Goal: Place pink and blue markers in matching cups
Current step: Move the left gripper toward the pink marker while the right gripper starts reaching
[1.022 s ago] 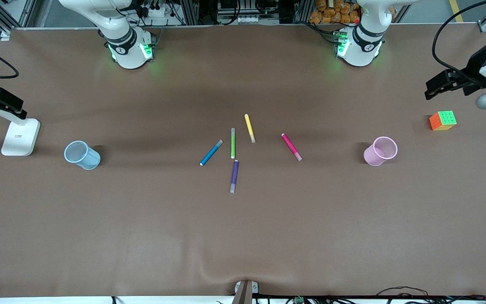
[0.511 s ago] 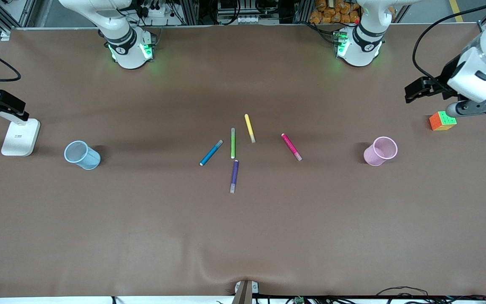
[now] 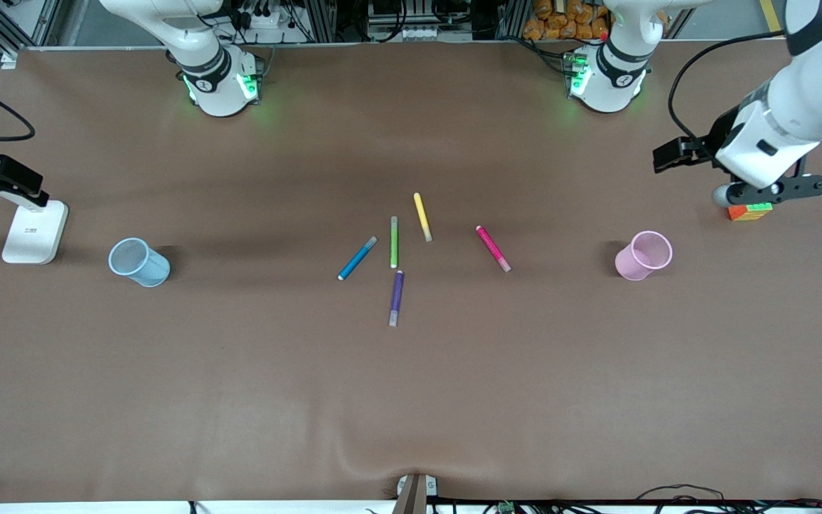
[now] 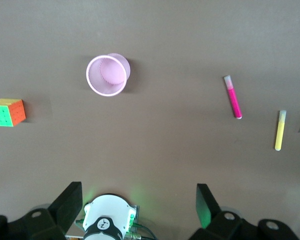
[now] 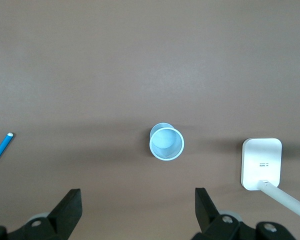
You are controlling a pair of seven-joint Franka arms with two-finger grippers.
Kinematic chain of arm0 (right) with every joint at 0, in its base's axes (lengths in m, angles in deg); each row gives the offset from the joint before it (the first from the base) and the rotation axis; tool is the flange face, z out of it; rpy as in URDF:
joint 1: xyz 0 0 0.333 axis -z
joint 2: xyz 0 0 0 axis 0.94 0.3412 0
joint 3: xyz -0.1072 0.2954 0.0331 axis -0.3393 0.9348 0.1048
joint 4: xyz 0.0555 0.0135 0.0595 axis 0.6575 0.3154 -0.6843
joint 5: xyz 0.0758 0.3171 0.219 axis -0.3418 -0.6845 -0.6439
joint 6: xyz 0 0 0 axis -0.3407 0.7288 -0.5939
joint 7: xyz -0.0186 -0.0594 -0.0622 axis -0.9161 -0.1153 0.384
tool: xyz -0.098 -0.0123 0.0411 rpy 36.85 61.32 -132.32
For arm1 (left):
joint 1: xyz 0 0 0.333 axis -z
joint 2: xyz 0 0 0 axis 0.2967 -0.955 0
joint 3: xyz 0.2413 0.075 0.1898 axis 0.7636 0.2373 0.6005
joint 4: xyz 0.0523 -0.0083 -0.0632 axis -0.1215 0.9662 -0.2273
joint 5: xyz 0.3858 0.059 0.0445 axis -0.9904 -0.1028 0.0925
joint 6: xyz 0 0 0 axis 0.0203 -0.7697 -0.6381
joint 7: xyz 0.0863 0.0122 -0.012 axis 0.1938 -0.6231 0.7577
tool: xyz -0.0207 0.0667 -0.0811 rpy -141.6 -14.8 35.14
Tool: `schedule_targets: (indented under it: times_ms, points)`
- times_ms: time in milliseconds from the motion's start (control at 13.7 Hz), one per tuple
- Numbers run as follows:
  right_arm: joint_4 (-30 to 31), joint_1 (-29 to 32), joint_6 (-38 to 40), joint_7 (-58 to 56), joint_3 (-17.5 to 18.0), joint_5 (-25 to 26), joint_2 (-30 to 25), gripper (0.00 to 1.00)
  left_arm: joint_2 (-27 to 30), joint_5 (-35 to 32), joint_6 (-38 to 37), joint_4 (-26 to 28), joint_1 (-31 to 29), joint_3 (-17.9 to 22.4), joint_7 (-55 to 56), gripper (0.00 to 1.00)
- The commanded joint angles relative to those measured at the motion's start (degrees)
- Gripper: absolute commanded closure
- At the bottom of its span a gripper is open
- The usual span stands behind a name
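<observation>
The pink marker (image 3: 493, 248) and the blue marker (image 3: 357, 258) lie flat mid-table among other markers. The pale pink cup (image 3: 643, 255) stands toward the left arm's end, the light blue cup (image 3: 138, 262) toward the right arm's end. My left gripper (image 3: 775, 189) hangs open and empty high over the table. In the left wrist view the gripper (image 4: 138, 210) is open, with the pink cup (image 4: 107, 75) and the pink marker (image 4: 232, 96) in sight. My right gripper (image 5: 138, 207) is open and empty, high over the blue cup (image 5: 166, 142); the blue marker (image 5: 1, 150) shows at the edge.
A green marker (image 3: 394, 242), a yellow marker (image 3: 422, 216) and a purple marker (image 3: 397, 298) lie close to the blue one. A colour cube (image 3: 748, 211) sits partly hidden behind the left gripper. A white stand base (image 3: 34, 232) sits beside the blue cup.
My left arm has swung in from the table's end toward the middle and now covers part of the cube. The right arm has barely shifted. Markers and cups have not moved.
</observation>
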Motion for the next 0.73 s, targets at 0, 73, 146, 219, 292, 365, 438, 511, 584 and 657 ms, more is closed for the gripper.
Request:
schedule_targets:
  times_ms: [0,73,146,219,292,365,438,511,584,657]
  points:
    - [-1.6,1.5,0.2,-0.8,0.8,-0.6,0.9,0.00,0.6,1.5,1.0,2.3,-0.2,-0.2,1.7,0.00]
    - [-1.6,1.5,0.1,-0.7,0.8,-0.6,0.9,0.00,0.6,1.7,1.4,2.9,-0.1,-0.3,2.2,0.00]
    - [-1.7,1.5,-0.2,-0.7,0.8,-0.6,0.9,0.00,0.6,1.7,1.6,3.1,0.0,-1.0,2.9,0.00]
    - [-1.6,1.2,-0.3,-0.8,0.8,-0.6,0.9,0.00,0.3,1.7,1.9,3.6,-0.1,-1.8,3.9,0.00]
    - [-1.7,0.8,-0.3,-0.8,0.8,0.0,1.3,0.00,0.3,1.6,2.5,4.0,-0.1,-2.3,5.0,0.00]
    - [-1.7,0.6,-0.3,-0.8,0.9,0.2,1.7,0.00,0.3,1.6,3.3,5.1,-0.1,-2.8,6.2,0.00]
    - [-1.7,0.6,-0.3,-0.8,0.9,0.1,2.0,0.00,0.3,1.6,4.5,6.3,-0.1,-2.9,7.0,0.00]
    - [-1.7,0.7,-0.3,-0.8,0.9,0.0,2.4,0.00,0.3,1.6,6.0,7.7,-0.1,-3.0,7.7,0.00]
    - [-1.7,0.9,-0.3,-0.8,0.9,-0.1,3.0,0.00,0.3,1.6,7.9,9.2,0.0,-3.2,8.5,0.00]
    - [-1.8,0.9,-0.3,-0.8,1.0,-0.1,3.8,0.00,0.3,1.6,9.5,10.7,-0.1,-3.9,9.9,0.00]
